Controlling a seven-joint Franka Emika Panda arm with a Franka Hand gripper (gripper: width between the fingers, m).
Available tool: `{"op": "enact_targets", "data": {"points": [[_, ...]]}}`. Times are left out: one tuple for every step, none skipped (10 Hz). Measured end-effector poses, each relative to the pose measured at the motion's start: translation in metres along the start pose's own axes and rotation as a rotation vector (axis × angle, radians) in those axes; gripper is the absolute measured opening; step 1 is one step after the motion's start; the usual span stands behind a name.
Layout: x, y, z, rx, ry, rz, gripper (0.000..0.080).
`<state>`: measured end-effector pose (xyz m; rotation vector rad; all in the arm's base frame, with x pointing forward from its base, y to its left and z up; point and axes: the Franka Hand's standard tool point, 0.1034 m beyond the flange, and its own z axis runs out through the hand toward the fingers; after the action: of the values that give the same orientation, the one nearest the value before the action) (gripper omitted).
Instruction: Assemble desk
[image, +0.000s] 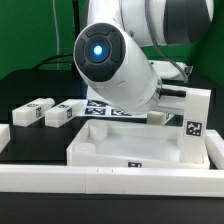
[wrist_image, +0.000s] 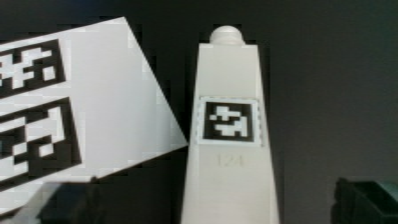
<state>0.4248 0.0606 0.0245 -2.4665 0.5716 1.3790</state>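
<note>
while the tool (wrist_image: 214, 205) hangs wide open, a tagged white desk leg (wrist_image: 228, 120) lies below, midway between its fingers (wrist_image: 370, 200); the marker board (wrist_image: 80, 100) is just beside.

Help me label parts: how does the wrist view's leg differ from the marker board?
The leg is a narrow block, the marker board a wide flat sheet. The leg bears one small tag, the marker board several larger ones. The leg ends in a rounded peg; the marker board has none. Both are white.
</note>
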Motion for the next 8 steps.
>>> {"op": "enact_targets", "data": {"points": [[0.003,0.000,0.003,0.000,0.008,0.001,0.0649],[0.006,-0.001,0.006,-0.003,0.019,-0.001,0.0649],[0.009,-0.003,0.009,-0.005,0.029,-0.001,0.0649],[0.011,-0.003,0.011,-0.006,0.034,-0.001,0.0649],[0.012,-0.003,0.010,-0.004,0.037,0.000,0.0649],[0.013,-0.003,0.010,-0.004,0.038,-0.001,0.0649],[0.013,-0.004,0.011,-0.005,0.038,-0.002,0.0552],[0.014,-0.004,0.011,-0.006,0.038,-0.003,0.0552]]}}
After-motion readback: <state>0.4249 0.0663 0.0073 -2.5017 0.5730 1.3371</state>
